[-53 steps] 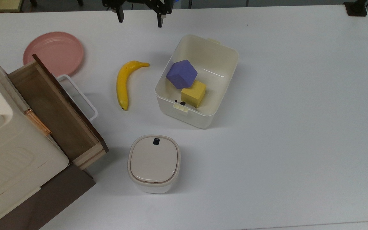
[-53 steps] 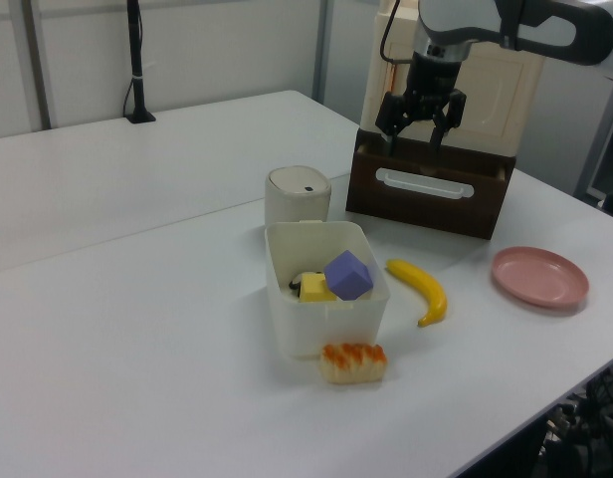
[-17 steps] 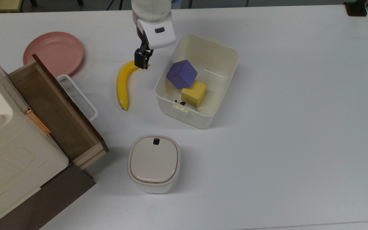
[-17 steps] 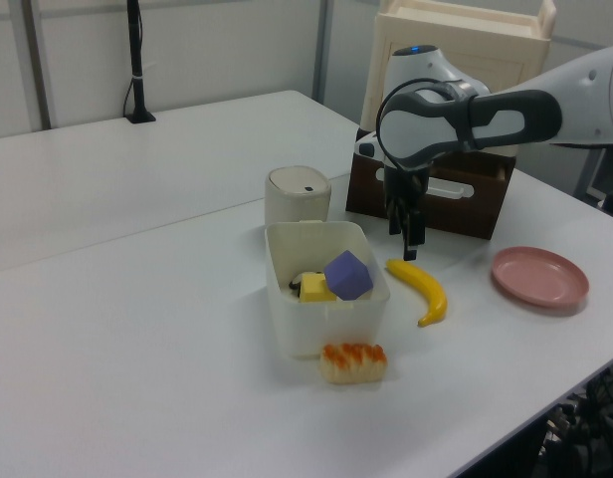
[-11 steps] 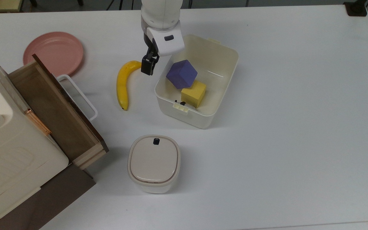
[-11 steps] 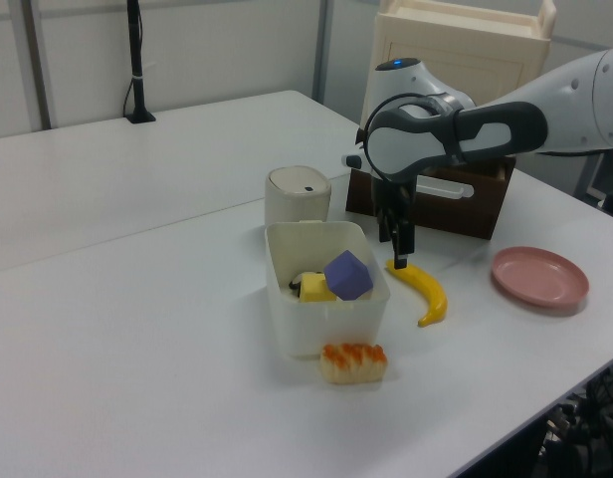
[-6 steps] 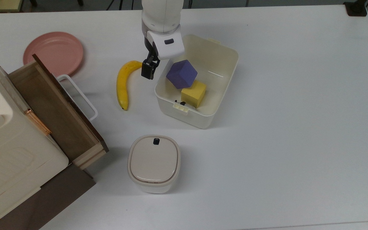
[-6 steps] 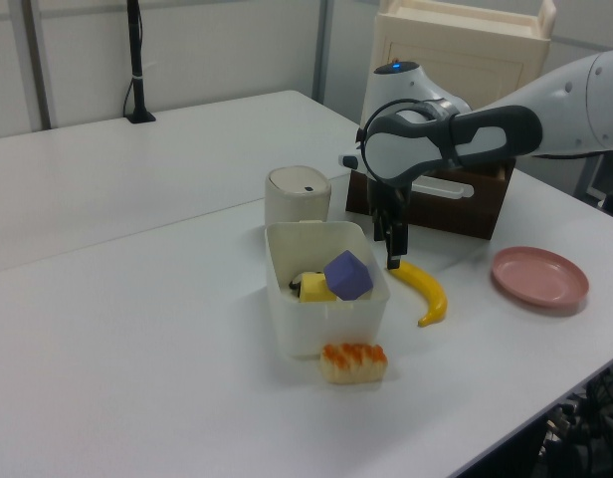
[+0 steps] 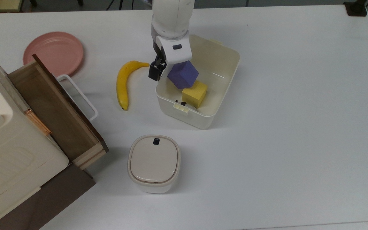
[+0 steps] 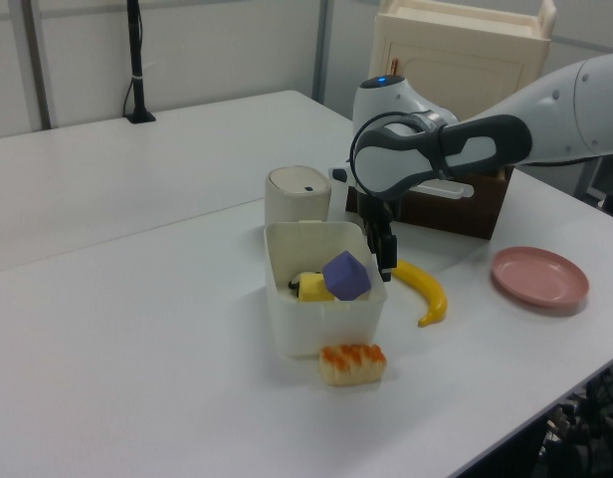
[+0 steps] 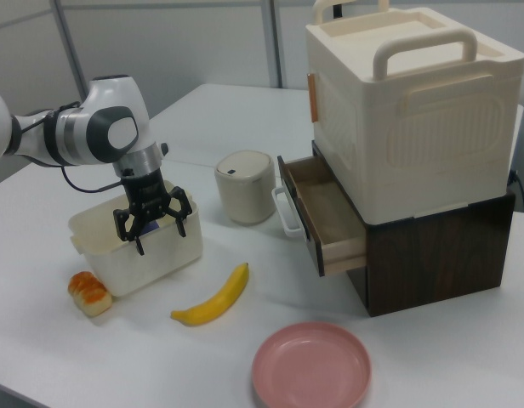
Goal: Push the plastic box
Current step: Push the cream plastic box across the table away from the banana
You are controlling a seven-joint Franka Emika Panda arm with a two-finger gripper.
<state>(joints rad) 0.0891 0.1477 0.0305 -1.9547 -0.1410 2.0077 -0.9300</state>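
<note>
Plastic box (image 9: pixel 222 64): cream, lidless, on the white table (image 9: pixel 299 127) between the banana (image 9: pixel 122 83) and open table surface at the top view's right; holds a purple cube (image 9: pixel 183 74) and a yellow cube (image 9: pixel 194 93). Claw (image 11: pixel 154 226): fingers spread apart, empty, pressed against the box's long wall facing the banana. Bread roll (image 10: pixel 352 362): just beside the box's short end.

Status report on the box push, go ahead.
Gripper open, against the plastic box wall on the banana side. Purple and yellow cubes inside. Push path open.
</note>
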